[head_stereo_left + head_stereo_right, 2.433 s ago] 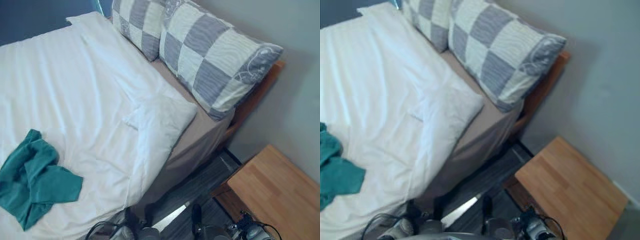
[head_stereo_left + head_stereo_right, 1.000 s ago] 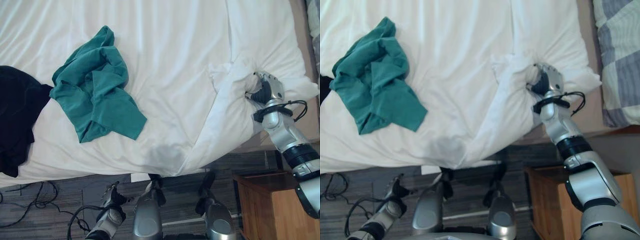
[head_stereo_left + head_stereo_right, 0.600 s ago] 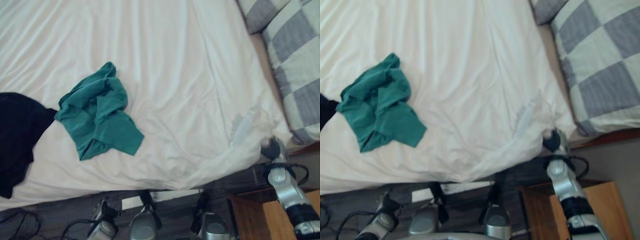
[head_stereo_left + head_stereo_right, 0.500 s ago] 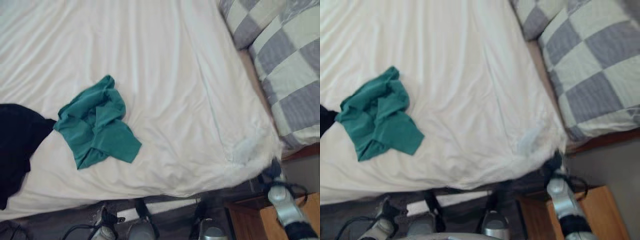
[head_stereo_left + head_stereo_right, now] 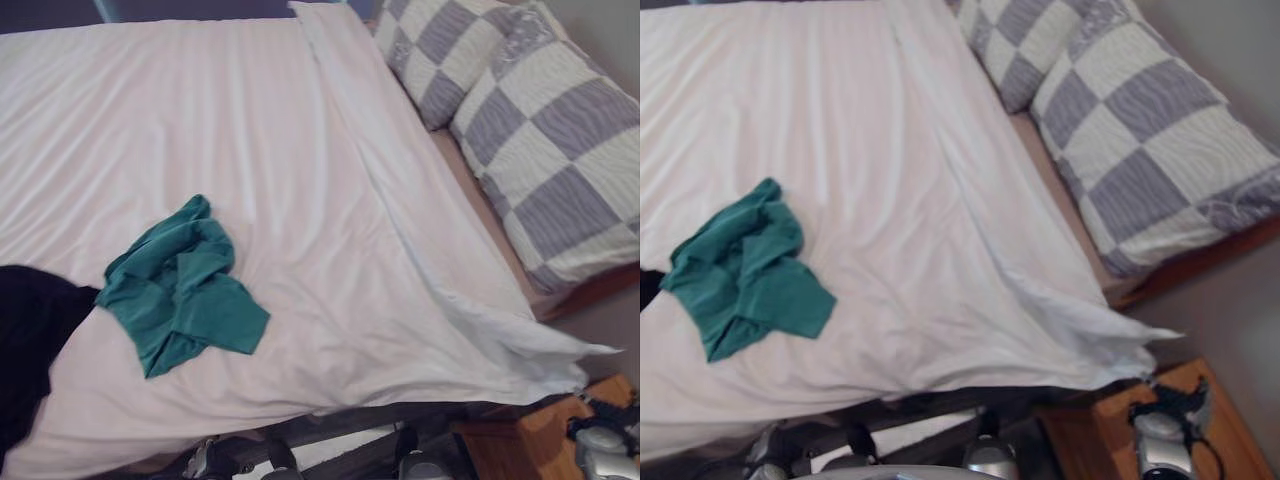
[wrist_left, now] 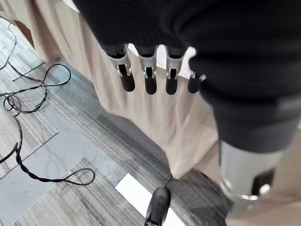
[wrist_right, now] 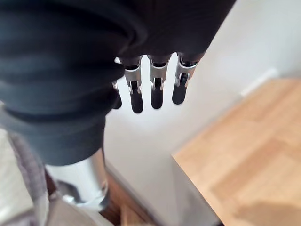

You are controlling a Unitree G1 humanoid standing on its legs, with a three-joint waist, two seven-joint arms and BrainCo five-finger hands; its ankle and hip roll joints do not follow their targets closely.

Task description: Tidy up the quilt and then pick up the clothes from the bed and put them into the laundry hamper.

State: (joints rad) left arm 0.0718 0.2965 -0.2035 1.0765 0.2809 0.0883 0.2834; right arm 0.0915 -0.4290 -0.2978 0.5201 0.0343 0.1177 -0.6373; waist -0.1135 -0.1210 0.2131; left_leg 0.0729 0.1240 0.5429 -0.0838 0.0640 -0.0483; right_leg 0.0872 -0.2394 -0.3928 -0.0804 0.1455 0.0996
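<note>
The white quilt (image 5: 300,200) lies spread over the bed, and its near right corner (image 5: 545,360) sticks out past the mattress edge. A crumpled green garment (image 5: 180,290) rests on the quilt at the near left. A black garment (image 5: 30,340) lies beside it at the left edge. My right hand (image 5: 1185,402) hangs by the bed's near right corner, just beside the quilt corner and apart from it. Its fingers (image 7: 156,96) are straight and hold nothing. My left hand (image 6: 150,75) hangs open beside the beige bed skirt (image 6: 155,117), above the floor.
Two grey-and-cream checked pillows (image 5: 540,150) lean at the head of the bed on the right. A wooden nightstand (image 5: 1215,440) stands by the bed's near right corner, under my right hand. A grey wall (image 5: 1230,290) runs behind it. Cables (image 6: 28,94) loop on the carpet.
The camera view has shifted. My right hand pulled the quilt corner outwards, let go of it and rose over the nightstand. The folded-back corner now sticks out past the mattress edge.
</note>
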